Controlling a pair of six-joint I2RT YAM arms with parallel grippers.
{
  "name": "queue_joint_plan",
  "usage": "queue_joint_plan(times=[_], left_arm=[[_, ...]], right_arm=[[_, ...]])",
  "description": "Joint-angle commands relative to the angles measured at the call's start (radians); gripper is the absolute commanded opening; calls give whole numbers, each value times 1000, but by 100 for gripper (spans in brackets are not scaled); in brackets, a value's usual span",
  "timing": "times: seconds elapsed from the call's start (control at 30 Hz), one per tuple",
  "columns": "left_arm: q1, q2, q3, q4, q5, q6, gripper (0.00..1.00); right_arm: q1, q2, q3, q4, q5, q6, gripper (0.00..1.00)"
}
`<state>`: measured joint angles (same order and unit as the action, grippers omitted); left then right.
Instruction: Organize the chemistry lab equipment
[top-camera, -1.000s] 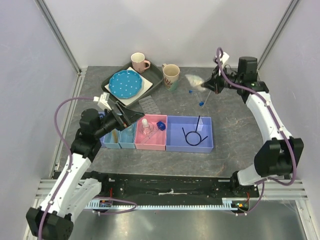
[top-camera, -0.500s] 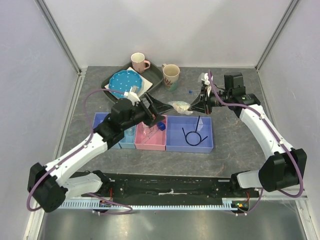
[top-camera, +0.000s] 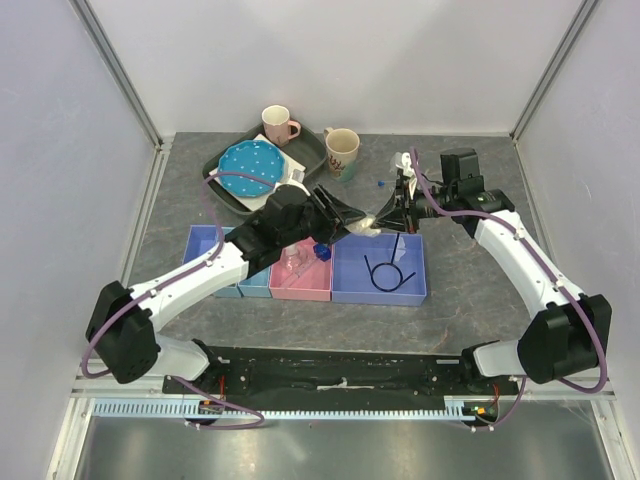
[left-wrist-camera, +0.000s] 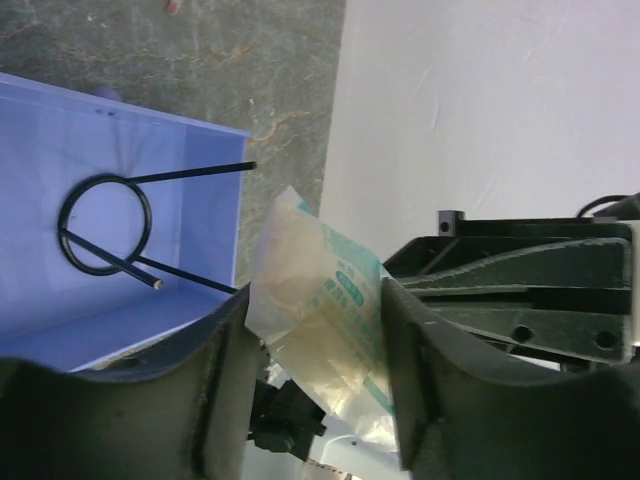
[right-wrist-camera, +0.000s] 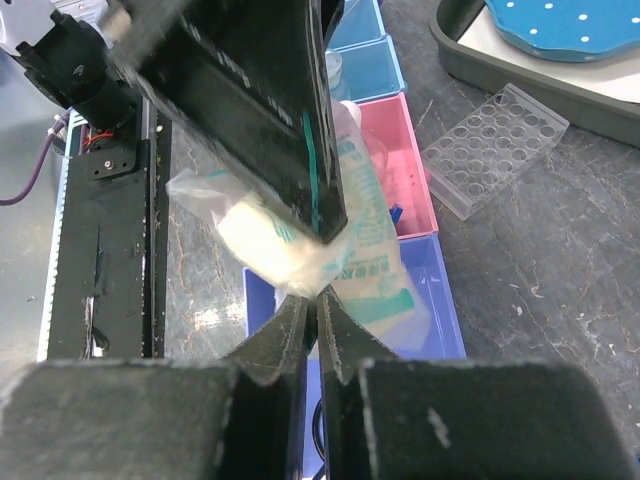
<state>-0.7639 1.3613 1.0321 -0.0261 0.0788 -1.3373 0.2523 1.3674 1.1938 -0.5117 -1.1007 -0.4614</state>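
My right gripper (top-camera: 385, 222) is shut on the edge of the clear packet (top-camera: 362, 224) and holds it in the air over the large blue bin (top-camera: 378, 297). The right wrist view shows its closed tips (right-wrist-camera: 318, 300) pinching the packet (right-wrist-camera: 370, 250). My left gripper (top-camera: 350, 215) is open, with one finger on each side of the packet (left-wrist-camera: 320, 320). The thin black looped wire (left-wrist-camera: 148, 215) lies in the large blue bin. A tiny clear bottle (top-camera: 293, 262) and a blue cap-like piece (top-camera: 322, 252) lie in the pink bin (top-camera: 300, 293). The clear welled tray (right-wrist-camera: 495, 145) lies on the table.
A dark tray (top-camera: 312, 150) at the back holds the blue dotted plate (top-camera: 250, 168) and a pink mug (top-camera: 277, 124). A beige mug (top-camera: 342, 150) stands beside it. A blue-tipped stick (top-camera: 381, 184) lies behind the grippers. Two small blue bins (top-camera: 200, 240) sit left of the pink bin.
My left arm swung right from the small bins and brought its open jaws around the packet. My right gripper carried the packet forward and left, from the back to above the large blue bin.
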Motion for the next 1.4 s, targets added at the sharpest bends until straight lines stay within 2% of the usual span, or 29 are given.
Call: queue_joint_plan(times=[0.0, 0.03, 0.13, 0.23, 0.33, 0.37, 0.5, 0.57, 0.7, 0.83, 0.9, 1.03, 1.17, 1.37], left_arm=[[-14, 32, 49, -46, -42, -30, 49], [-14, 30, 49, -46, -42, -26, 39], [-12, 21, 49, -49, -47, 6, 23], [-11, -1, 42, -60, -50, 44, 18], [-2, -31, 28, -87, -48, 78, 17], [3, -51, 20, -93, -48, 95, 16], [52, -122, -38, -130, -31, 133, 15], [101, -166, -66, -161, -24, 157, 15], [224, -280, -116, -260, -7, 240, 15], [415, -372, -95, -423, -4, 427, 15], [477, -387, -58, -535, -65, 502, 15], [601, -392, -18, -647, -221, 709, 16], [656, -363, -29, -673, -368, 820, 16], [680, -286, -67, -634, -550, 935, 17]], right_arm=[[10, 2, -11, 19, -44, -39, 12], [11, 2, -13, 21, -39, -40, 12], [15, -1, -22, 21, -33, -45, 15], [16, -2, -31, 21, -31, -51, 18], [16, -7, -34, 21, -28, -52, 26], [16, -11, -34, 21, -27, -52, 33], [16, -37, -36, 18, -4, -60, 48], [16, -44, -37, 10, 16, -78, 57], [-5, -50, -46, -1, 80, -111, 66], [-53, -56, -69, 1, 93, -138, 71], [-97, -56, -72, 1, 113, -146, 74], [-202, -47, -97, 4, 139, -160, 76], [-280, -44, -137, 1, 107, -168, 76], [-288, -44, -149, 1, 99, -178, 77]])
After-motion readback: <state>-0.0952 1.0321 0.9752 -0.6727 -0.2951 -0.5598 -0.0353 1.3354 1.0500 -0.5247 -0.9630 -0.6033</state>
